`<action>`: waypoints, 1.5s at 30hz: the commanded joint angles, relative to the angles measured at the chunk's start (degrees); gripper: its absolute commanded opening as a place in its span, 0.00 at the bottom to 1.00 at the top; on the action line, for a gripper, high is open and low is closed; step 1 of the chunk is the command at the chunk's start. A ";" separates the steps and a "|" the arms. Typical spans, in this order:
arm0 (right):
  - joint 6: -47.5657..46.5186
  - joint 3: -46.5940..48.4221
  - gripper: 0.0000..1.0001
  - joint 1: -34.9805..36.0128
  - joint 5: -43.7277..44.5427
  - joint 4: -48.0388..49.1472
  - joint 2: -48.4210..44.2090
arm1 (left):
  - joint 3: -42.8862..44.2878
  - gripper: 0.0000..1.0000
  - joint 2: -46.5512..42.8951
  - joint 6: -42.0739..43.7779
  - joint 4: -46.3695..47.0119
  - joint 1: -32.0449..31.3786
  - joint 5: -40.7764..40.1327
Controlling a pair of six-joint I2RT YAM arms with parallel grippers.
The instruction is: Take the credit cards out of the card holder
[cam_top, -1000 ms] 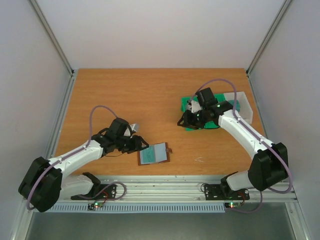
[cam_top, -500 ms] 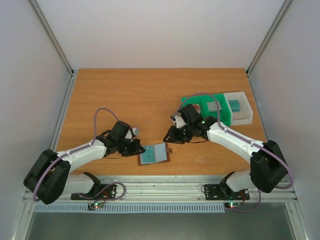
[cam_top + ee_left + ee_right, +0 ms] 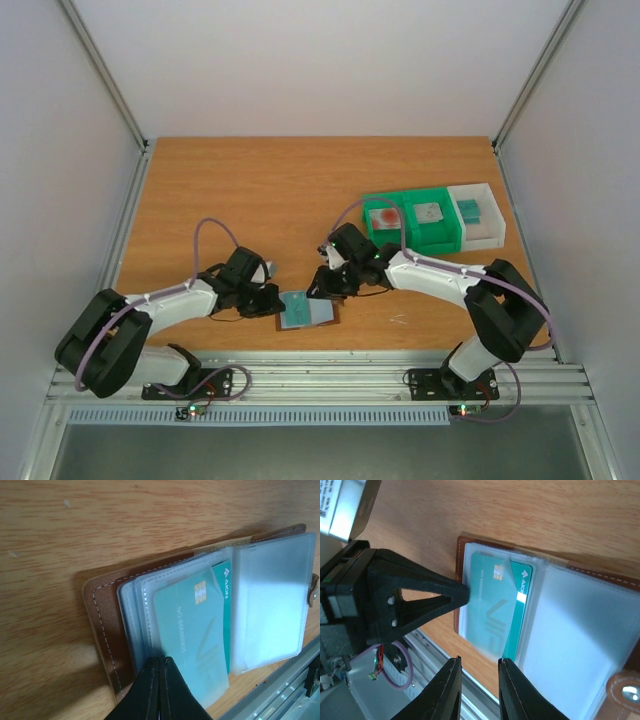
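The card holder (image 3: pixel 322 316) lies open near the table's front edge, brown leather with clear sleeves (image 3: pixel 272 600). A pale teal card (image 3: pixel 192 630) sits in the top left sleeve, a darker teal one (image 3: pixel 224 587) behind it. My left gripper (image 3: pixel 277 302) is shut, its tip (image 3: pixel 160 661) resting on the sleeves' left edge. My right gripper (image 3: pixel 480 660) is open with a narrow gap, hovering above the holder. More credit cards lie in the bins: pink with a red blot (image 3: pixel 385 218), grey (image 3: pixel 428 213), teal (image 3: pixel 468 210).
A green bin (image 3: pixel 440 238) and a white bin (image 3: pixel 492 232) stand side by side at the right back. The metal rail (image 3: pixel 330 375) runs along the front edge, close below the holder. The two arms' grippers are close together over the holder.
My left gripper has shut and moved down onto the holder's left edge. My right arm has swung from the green bin down and left to the holder.
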 commanded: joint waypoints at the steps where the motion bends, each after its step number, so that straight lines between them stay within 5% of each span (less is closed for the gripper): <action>1: 1.51 -0.32 0.22 0.90 1.26 3.94 2.38 | -0.80 0.03 1.06 1.72 2.25 0.12 -1.21; 27: 8.83 -4.01 0.25 2.88 2.85 14.08 12.24 | -3.74 0.06 1.71 0.47 5.30 0.10 0.30; 36: 10.17 -6.10 0.01 2.80 2.49 18.48 10.53 | -4.31 0.06 2.26 0.68 5.57 0.10 -0.25; 45: 8.81 -9.33 0.01 1.17 3.13 18.62 6.93 | -5.69 0.08 1.41 -0.28 6.08 0.11 -0.07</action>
